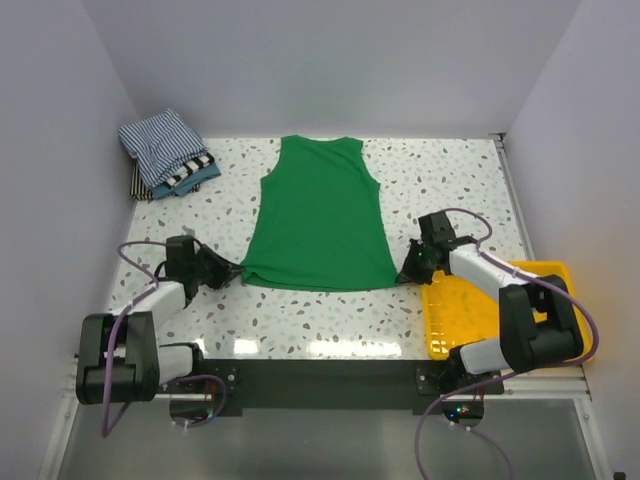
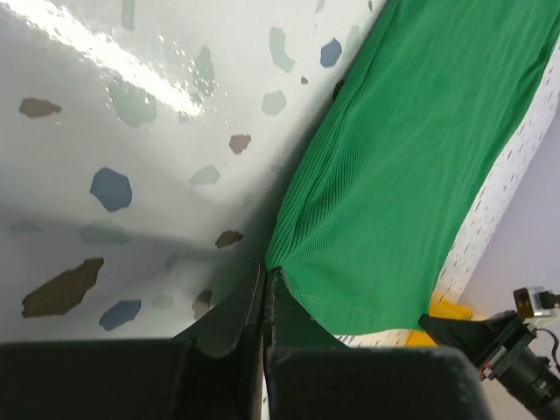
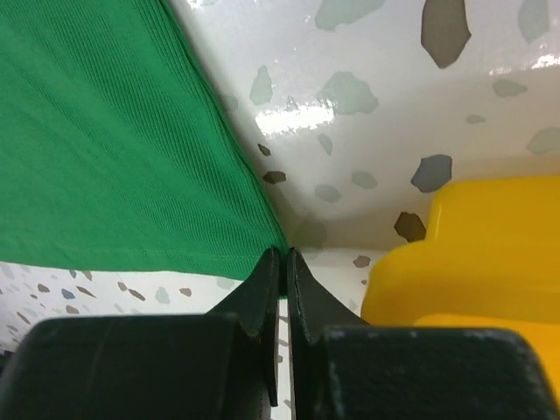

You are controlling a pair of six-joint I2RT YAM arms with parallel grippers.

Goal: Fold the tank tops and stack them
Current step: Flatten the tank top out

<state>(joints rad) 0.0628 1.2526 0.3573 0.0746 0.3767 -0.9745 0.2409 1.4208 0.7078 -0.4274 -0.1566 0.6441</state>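
A plain green tank top (image 1: 318,215) lies spread flat in the middle of the table, neck at the far side, hem toward me. My left gripper (image 1: 236,272) is shut on its near-left hem corner (image 2: 289,262). My right gripper (image 1: 403,277) is shut on its near-right hem corner (image 3: 262,236). Both corners sit low at the table. A pile of folded tank tops (image 1: 168,155) lies at the far left, a blue-and-white striped one on top, black-and-white striped and teal ones showing below.
A yellow plastic tray (image 1: 497,308) sits at the near right, just beside my right gripper; it also shows in the right wrist view (image 3: 472,254). The speckled table (image 1: 440,180) is walled on three sides.
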